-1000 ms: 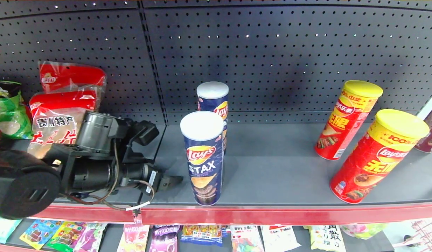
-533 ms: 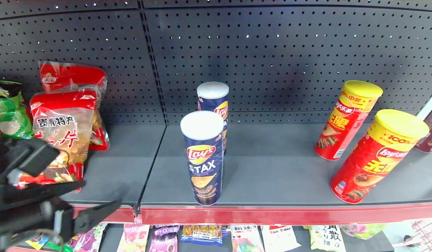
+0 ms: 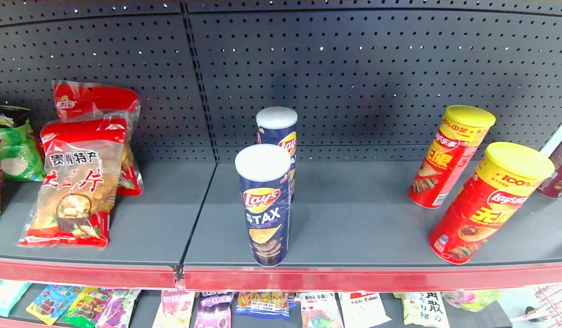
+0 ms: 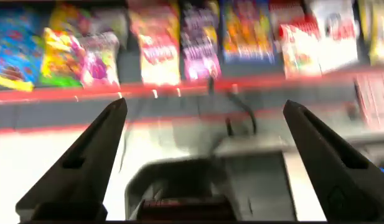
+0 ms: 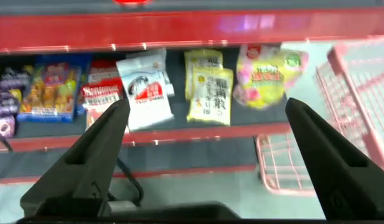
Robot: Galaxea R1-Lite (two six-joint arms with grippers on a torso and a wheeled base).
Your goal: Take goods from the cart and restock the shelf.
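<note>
Jaws spread wide on the left gripper [image 4: 204,104], dark fingers well apart, pointed toward a blurred row of lower-shelf packets [image 4: 160,43] behind a red rail. Jaws likewise wide apart on the right gripper [image 5: 207,102], facing white, yellow and green packets on that lower level, with a pink wire cart [image 5: 360,93] just beside it.

From the head: grey shelf [image 3: 354,218] with a red front edge [image 3: 354,279] across the lower part of the frame, dark pegboard [image 3: 354,68] filling the upper part. Centre of frame: front blue can [image 3: 264,205] standing upright right at the front edge, pale lid on top. Directly behind it, rear blue can [image 3: 278,132], upright too, closer to the pegboard and partly hidden by the front one.

Right of frame: rear red can [image 3: 452,155] and front red can [image 3: 488,202], both yellow-lidded, both on their bases, apart from each other and well apart from the blue pair. Far right edge, cut off: dark can [image 3: 559,168].

Left of frame: red chip bag [image 3: 76,187] leaning back, second red bag [image 3: 94,98] behind it against the pegboard, green bags [image 3: 12,146] at the far left edge. Along the bottom of the frame, under the red edge, more small packets in a row, hanging or lying, cannot tell which.
</note>
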